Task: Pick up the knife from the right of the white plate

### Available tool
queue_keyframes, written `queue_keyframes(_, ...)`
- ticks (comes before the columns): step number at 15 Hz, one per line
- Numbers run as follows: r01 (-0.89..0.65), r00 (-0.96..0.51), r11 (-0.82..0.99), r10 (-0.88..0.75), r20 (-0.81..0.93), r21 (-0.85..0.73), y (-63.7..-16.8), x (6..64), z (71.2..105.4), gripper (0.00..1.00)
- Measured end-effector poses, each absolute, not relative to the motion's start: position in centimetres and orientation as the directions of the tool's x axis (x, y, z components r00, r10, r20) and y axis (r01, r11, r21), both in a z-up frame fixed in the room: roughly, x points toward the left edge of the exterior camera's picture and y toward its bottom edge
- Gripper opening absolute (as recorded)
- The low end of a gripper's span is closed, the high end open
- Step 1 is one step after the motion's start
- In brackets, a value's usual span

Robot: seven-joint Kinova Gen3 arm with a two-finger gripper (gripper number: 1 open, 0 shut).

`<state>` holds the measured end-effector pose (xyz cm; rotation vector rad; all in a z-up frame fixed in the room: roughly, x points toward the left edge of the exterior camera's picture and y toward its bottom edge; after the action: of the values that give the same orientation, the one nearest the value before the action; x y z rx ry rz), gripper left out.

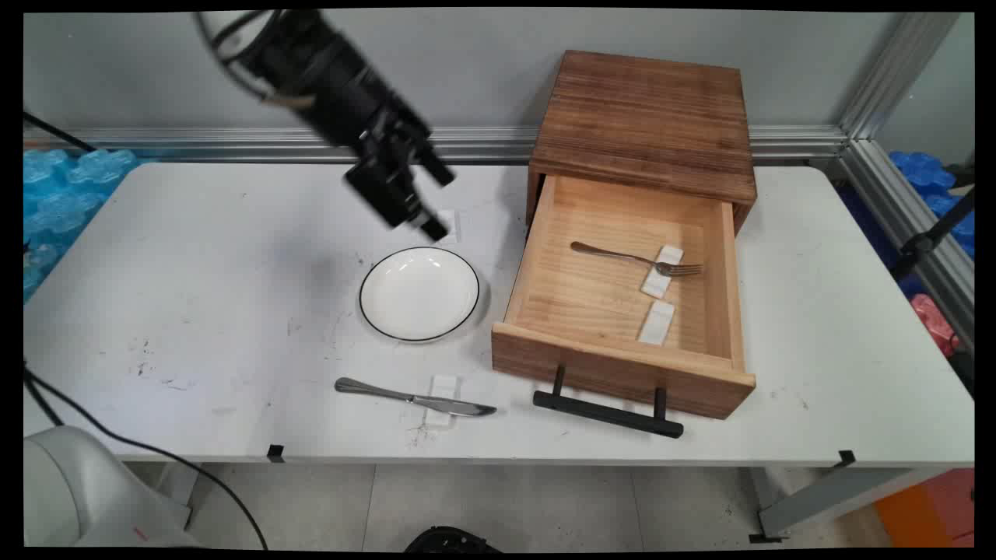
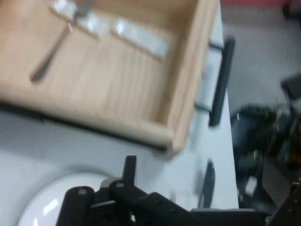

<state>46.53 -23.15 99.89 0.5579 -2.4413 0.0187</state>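
My black gripper [image 1: 443, 207] hangs open and empty above the table, just behind a white plate with a dark rim [image 1: 419, 294]. To its right a wooden drawer [image 1: 622, 367] stands pulled out of its wooden case [image 1: 646, 117]. A metal fork [image 1: 634, 259] lies in the drawer across a white pad. In the hand view the plate [image 2: 56, 197] shows at the bottom left, the drawer [image 2: 117, 84] with the fork [image 2: 51, 57] above it, and one finger [image 2: 130, 168] rises at the bottom.
A table knife [image 1: 412, 398] lies on a white pad near the front edge, left of the drawer's black handle [image 1: 607, 412]. A second white pad [image 1: 656, 323] lies in the drawer. Another pad [image 1: 453, 225] sits on the table under the gripper.
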Motion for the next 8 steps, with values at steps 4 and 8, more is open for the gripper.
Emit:
queue_keyframes(4,-0.360,-0.776,0.927,-0.360,0.519,0.104,-20.4,48.1,97.3,1.00)
queue_keyframes(8,-0.339,-0.818,0.937,-0.339,0.465,0.088,-18.2,48.7,94.6,1.00)
